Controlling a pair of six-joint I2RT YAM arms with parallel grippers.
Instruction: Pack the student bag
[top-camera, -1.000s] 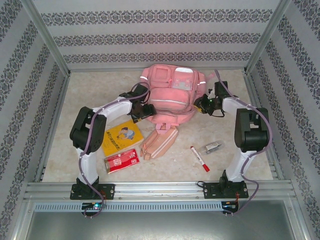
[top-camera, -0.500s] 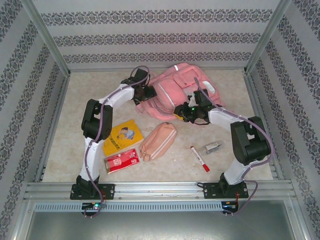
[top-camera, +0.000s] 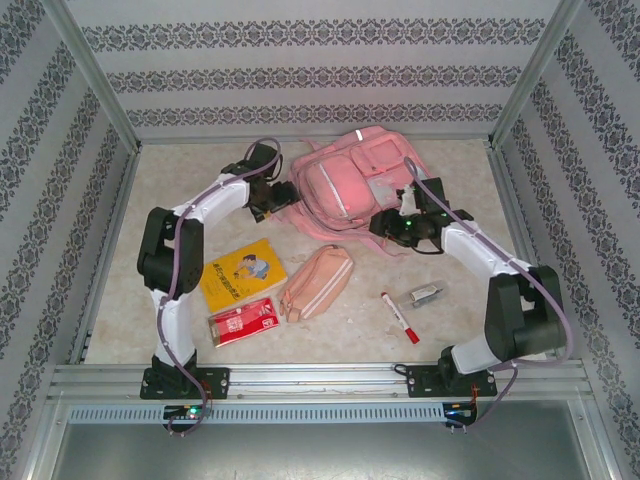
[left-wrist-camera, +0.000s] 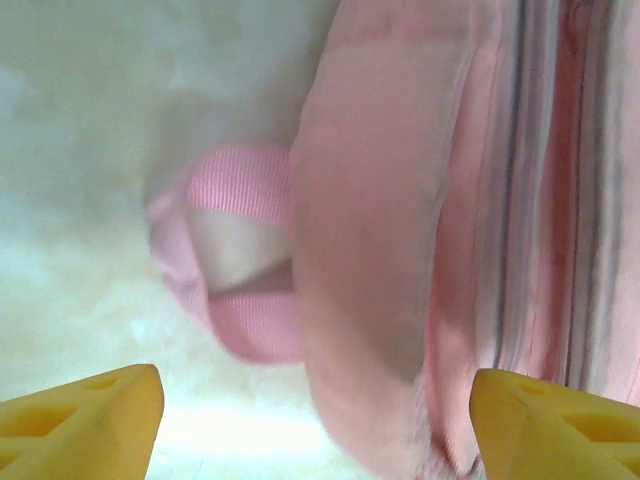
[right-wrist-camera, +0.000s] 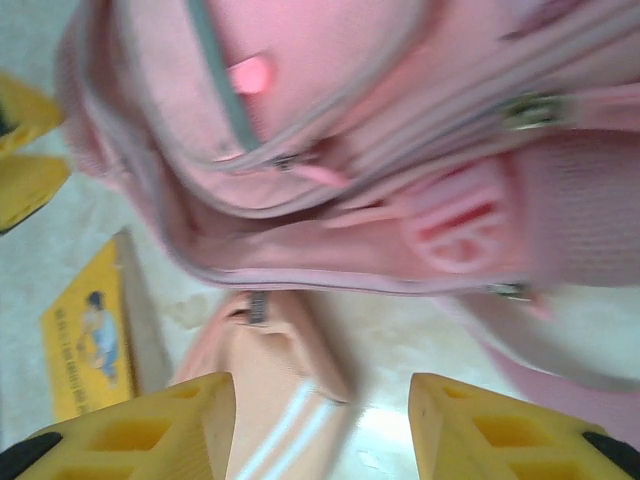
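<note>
Left gripper (left-wrist-camera: 315, 388): yellow fingers (left-wrist-camera: 85, 420) stand wide apart. They hold nothing. The padded left edge of the large pink fabric backpack (left-wrist-camera: 400, 230) and a pink webbing strap loop (left-wrist-camera: 235, 265) lie between and beyond them; I cannot tell whether they touch.

Right gripper (right-wrist-camera: 320, 390): fingers (right-wrist-camera: 160, 425) are parted to a moderate gap with nothing between them. They hang above the far end of the oblong pink zip pouch (right-wrist-camera: 285, 390), close to the backpack's near right side.

In the top view the backpack (top-camera: 350, 185) lies at the far centre of the beige marbled table (top-camera: 470, 330), close to the back wall. The left gripper (top-camera: 272, 203) is at its left edge and the right gripper (top-camera: 380, 222) at its near right edge.

Open room: bare table along the right side and in the far left corner.

Count, near half of the table:
- one pink pouch (top-camera: 318, 280)
- one yellow booklet (top-camera: 240, 275)
- one red packet (top-camera: 243, 321)
- one red marker (top-camera: 400, 317)
- one small grey item (top-camera: 425, 294)
</note>
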